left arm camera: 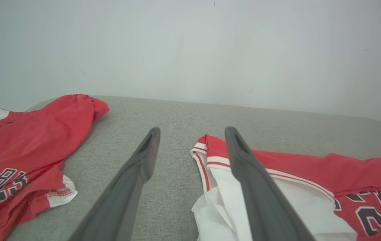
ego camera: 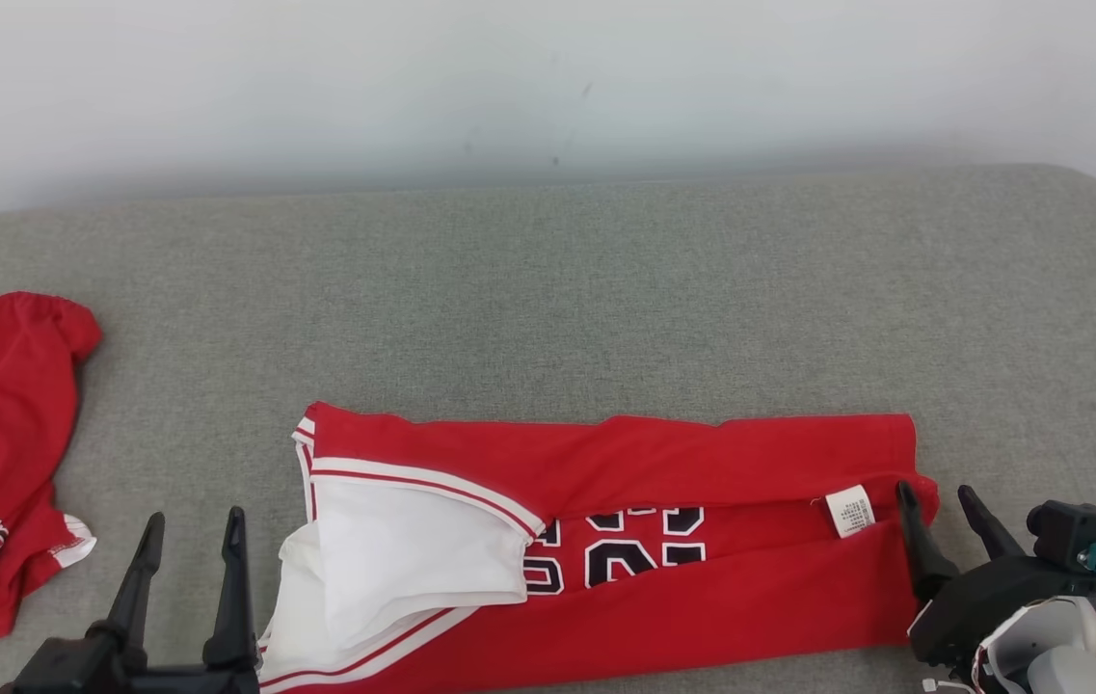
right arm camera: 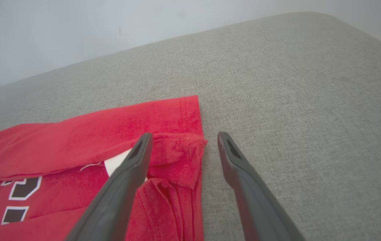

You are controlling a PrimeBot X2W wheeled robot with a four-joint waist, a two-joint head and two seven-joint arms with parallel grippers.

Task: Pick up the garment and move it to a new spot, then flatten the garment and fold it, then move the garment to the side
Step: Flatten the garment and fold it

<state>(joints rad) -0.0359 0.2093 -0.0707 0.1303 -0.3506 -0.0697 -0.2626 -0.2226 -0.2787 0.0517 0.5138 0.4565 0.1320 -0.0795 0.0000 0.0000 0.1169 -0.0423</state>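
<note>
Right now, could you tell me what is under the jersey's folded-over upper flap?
Beneath the flap, dark white-outlined numerals and a white care label peek out; the numerals' tops are covered.

You see the garment (ego camera: 702, 598) is soft, matt red cloth with a smooth white label (ego camera: 849, 511). The upholstery (ego camera: 548, 289) is a coarse grey weave; the fingers (left arm camera: 138, 174) look like matt dark plastic.

Long half-folded red jersey (ego camera: 750, 598)

Bare workroom: grey fabric table (ego camera: 605, 289), white wall (ego camera: 548, 77)
</note>
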